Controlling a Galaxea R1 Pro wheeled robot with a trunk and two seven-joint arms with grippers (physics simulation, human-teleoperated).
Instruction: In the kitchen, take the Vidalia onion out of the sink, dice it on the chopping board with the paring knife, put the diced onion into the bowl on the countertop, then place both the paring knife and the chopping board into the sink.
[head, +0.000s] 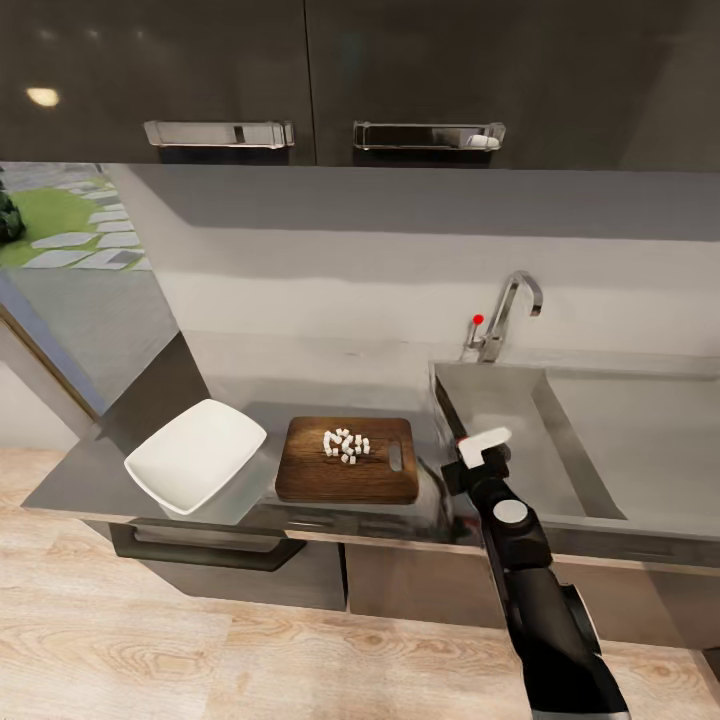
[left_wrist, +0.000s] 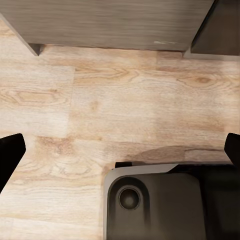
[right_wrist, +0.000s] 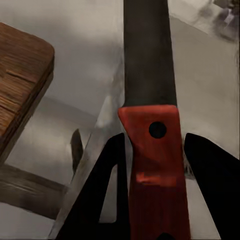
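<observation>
Chopping board (head: 347, 461) lies flat on the countertop (head: 80, 478) near its front edge, handle slot twd the sink (head: 560, 440). Small pile of diced onion (head: 346, 445) sits on the board's middle, slightly twd the back edge. White bowl (head: 195, 454) rests just beside the board's other short end, near the counter's end corner.

Right gripper (right_wrist: 155, 150) is at the counter's front edge btwn board and sink basin, fingers (right_wrist: 205, 165) pinched on the red handle of the paring knife (right_wrist: 150, 100); dark blade points out over the grey surface beside the board's corner (right_wrist: 20, 80).

Left gripper (left_wrist: 120, 150) hangs over the wood floor (left_wrist: 100, 100) w/ fingertips spread wide apart, nothing btwn them. Faucet (head: 505, 315) w/ red knob stands at the sink's back edge.
</observation>
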